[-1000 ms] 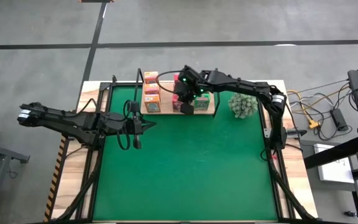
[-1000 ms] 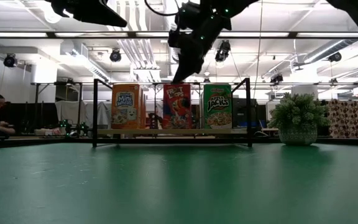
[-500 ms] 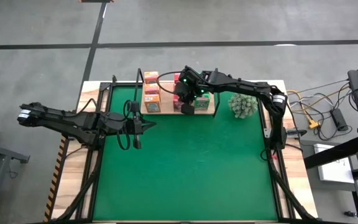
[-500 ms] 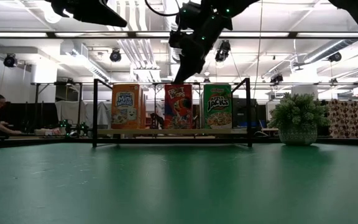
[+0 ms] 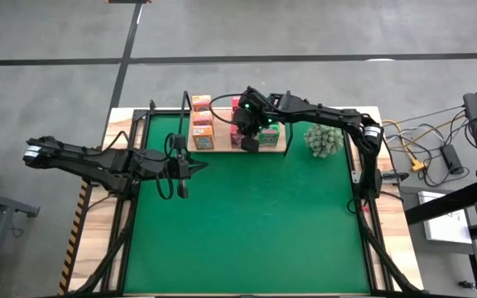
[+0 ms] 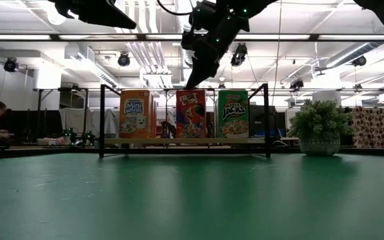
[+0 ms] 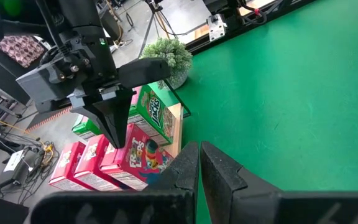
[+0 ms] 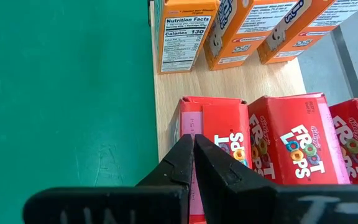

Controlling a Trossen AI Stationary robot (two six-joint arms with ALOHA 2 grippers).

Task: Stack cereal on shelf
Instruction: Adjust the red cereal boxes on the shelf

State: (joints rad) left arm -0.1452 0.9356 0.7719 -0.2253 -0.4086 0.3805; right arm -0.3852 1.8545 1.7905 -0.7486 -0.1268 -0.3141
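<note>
Right claw [image 6: 193, 85] closed, holding nothing, tips just above the front pink box [image 6: 191, 113] on the shelf [image 6: 185, 141]. I judge a downward nudge could topple that row. Left claw [image 5: 182, 165] shut, empty, waiting left.

In the low view the rear cereal boxes hide behind the front three on the shelf [image 6: 185, 141], while from above the right hand [image 5: 250, 142] covers the pink boxes, whose labels are too small to read.

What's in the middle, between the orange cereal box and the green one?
In the low view a pink Froot Loops box stands between the orange box and the green box, with the shut right gripper just above it.
</note>
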